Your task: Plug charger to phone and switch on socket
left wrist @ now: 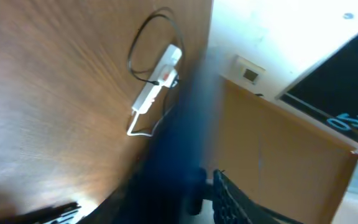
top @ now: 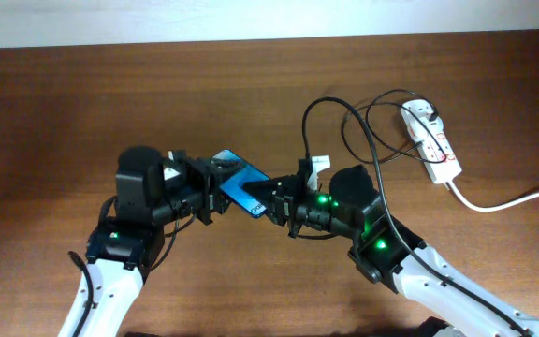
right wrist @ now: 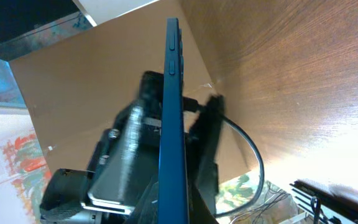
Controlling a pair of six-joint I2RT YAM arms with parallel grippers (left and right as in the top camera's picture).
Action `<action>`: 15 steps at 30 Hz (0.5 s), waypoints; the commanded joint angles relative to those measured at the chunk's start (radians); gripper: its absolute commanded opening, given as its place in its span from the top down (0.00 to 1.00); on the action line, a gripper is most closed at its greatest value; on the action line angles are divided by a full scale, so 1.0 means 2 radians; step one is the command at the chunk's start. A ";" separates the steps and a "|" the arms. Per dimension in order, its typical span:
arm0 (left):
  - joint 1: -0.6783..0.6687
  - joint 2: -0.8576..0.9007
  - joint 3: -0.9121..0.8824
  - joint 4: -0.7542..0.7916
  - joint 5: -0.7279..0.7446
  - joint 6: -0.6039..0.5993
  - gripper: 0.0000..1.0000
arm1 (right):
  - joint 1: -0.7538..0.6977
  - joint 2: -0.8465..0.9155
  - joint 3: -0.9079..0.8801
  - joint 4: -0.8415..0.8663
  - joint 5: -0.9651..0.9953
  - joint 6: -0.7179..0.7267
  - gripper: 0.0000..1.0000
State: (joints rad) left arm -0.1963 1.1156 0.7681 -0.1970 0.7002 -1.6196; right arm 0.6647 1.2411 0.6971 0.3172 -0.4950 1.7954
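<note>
Overhead: right gripper jaws pinch the phone (top: 243, 187), held raised off the surface (top: 64, 103), likely to present its end to the left gripper. Left jaws sit at that end; cannot tell whether closed. The charger (top: 307, 117) cable lies looped by the socket (top: 431, 140), far right.

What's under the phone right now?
Wooden table shows all around the phone, which sits between the left gripper and right gripper. The spot directly beneath is covered by phone and grippers, so I can't tell.
</note>
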 commanded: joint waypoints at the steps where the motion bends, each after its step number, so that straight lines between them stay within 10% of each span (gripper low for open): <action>1: -0.002 0.001 0.000 0.020 0.010 -0.021 0.64 | 0.008 -0.002 0.008 0.008 -0.004 0.003 0.96; 15: -0.002 0.001 0.000 0.025 0.036 -0.037 1.00 | 0.008 -0.002 0.008 0.000 0.001 0.002 0.96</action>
State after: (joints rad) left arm -0.1963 1.1172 0.7589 -0.1341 0.7238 -1.6154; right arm 0.6655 1.2388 0.7090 0.3252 -0.4755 1.9186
